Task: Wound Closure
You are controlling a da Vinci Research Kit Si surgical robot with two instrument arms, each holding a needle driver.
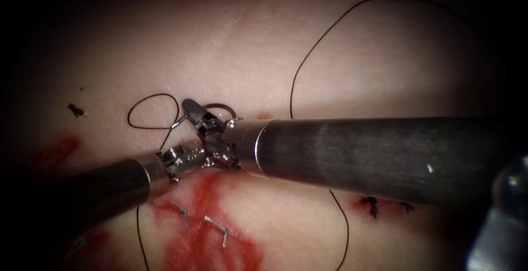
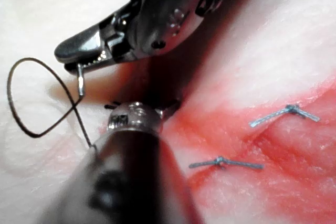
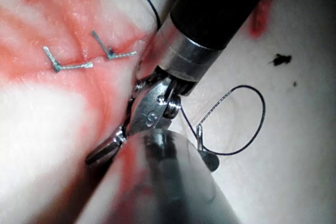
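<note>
Steel right end effector [image 1: 193, 111] grips needle [image 1: 177, 121] tail; left end effector [image 1: 204, 158] alongside

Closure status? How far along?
Done: two pale stitches cross the red-stained cut. In hand: right tool shut on what looks like the needle, outside the tissue, thread loop trailing; left tool at the cut, hold unclear. Left: further stitches likely.
</note>
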